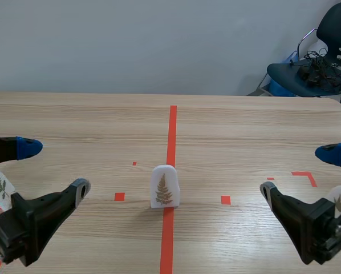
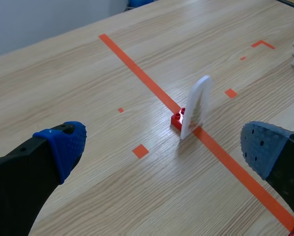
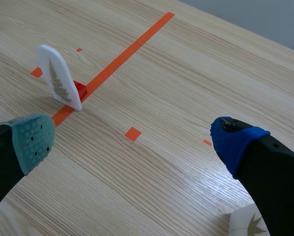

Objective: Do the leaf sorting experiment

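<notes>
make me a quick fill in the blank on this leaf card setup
1. The fern card stands ___, not lying flat.
2. Its base is a small block coloured ___.
3. The left gripper and right gripper are both ___.

Missing words: upright; red; open.

The white leaf card [image 1: 164, 186] is showing 1 brown fern print; its base block [image 3: 80, 91] is showing red.
</notes>
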`<control>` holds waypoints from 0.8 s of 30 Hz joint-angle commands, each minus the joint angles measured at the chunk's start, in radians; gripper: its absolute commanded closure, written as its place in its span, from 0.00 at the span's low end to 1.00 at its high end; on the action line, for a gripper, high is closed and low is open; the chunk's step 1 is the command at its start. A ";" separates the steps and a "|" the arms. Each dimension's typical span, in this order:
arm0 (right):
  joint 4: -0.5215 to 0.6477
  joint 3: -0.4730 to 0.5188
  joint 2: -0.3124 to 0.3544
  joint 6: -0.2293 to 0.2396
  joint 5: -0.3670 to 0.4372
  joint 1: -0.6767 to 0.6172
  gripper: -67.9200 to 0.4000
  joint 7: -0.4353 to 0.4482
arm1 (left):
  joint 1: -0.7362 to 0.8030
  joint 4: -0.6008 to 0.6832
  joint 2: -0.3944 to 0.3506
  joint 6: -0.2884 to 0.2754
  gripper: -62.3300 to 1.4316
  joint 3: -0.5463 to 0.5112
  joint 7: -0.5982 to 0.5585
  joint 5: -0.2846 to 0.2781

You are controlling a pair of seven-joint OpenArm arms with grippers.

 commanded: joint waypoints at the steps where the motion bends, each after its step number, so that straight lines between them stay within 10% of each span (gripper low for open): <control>1: 0.005 0.012 0.000 0.000 0.006 0.011 0.00 0.013 | -0.035 -0.043 0.008 -0.005 0.00 0.047 -0.013 -0.006; 24: 0.005 0.012 0.000 0.000 0.003 0.011 0.00 0.010 | -0.649 -0.809 0.302 0.018 0.00 0.547 -0.259 0.387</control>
